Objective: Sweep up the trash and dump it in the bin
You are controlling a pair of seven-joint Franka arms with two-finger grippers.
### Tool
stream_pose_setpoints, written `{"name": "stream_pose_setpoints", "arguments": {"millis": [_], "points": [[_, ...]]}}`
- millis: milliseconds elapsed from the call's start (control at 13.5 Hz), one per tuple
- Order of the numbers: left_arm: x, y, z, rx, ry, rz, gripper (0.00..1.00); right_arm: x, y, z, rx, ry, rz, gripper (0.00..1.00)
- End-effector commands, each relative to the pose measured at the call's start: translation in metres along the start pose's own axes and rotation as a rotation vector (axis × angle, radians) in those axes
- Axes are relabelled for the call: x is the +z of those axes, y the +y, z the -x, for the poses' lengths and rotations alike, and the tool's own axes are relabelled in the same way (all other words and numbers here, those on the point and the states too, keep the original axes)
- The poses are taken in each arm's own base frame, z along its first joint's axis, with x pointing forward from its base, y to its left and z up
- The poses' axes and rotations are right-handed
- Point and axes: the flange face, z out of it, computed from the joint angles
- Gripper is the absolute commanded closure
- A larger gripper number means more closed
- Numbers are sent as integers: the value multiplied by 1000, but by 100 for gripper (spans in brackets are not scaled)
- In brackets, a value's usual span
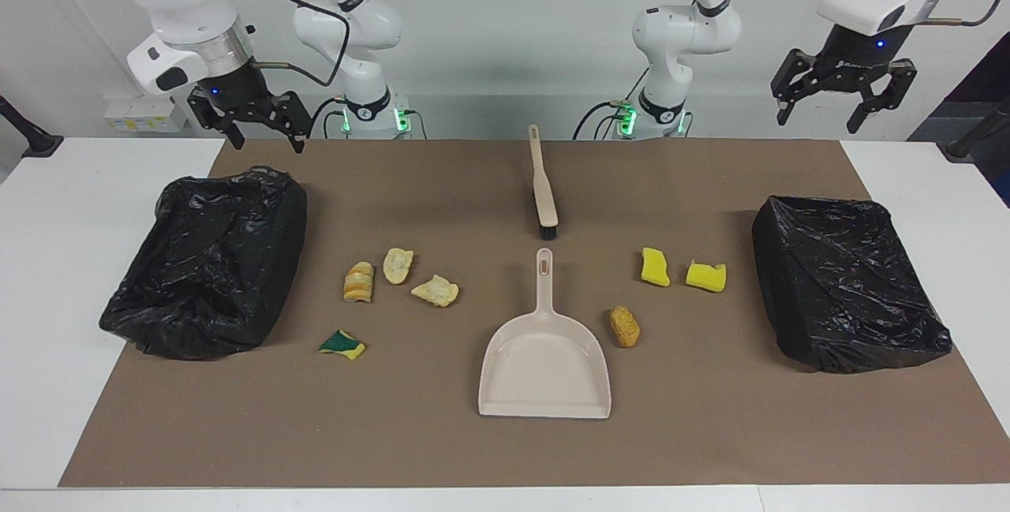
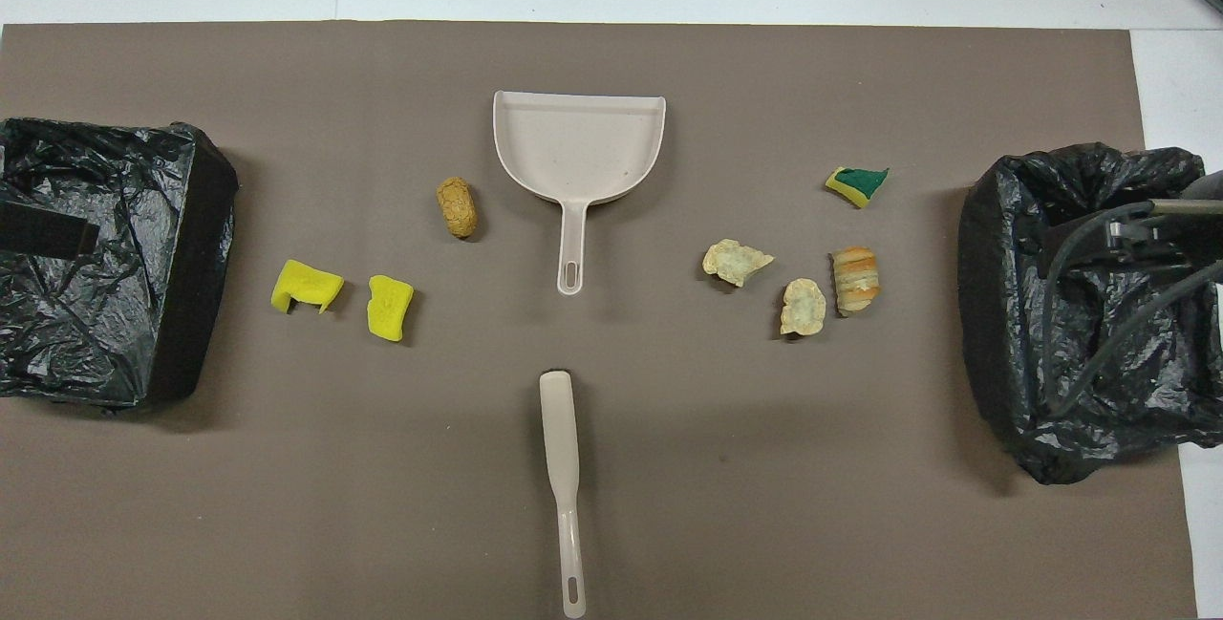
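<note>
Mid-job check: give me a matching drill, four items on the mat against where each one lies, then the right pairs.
Items
1. brush
2. dustpan
3. green-and-yellow sponge bit
4. two yellow sponge pieces

Places
A. beside the bin at the right arm's end, farther from the robots than the bread-like chunks
B. mid-mat, nearest the robots
C. toward the bin at the left arm's end
D. mid-mat, handle pointing toward the brush

Pairs: 1-B, 2-D, 3-A, 4-C
</note>
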Motion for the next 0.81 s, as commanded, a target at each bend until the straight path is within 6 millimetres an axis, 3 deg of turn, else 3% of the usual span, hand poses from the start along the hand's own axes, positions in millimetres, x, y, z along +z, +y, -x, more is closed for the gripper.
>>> {"name": "stream_pose_setpoints", "arguments": {"millis": [0, 443, 739], "points": [[4, -4, 2, -22, -34, 23, 0, 0, 4, 11, -9, -26, -15, 0], [3, 6, 1, -5, -28, 27, 0, -1, 2, 9, -23, -15, -15, 0], [15, 0, -5, -12, -52, 36, 0, 1, -3, 17, -29, -32, -17, 0]]}}
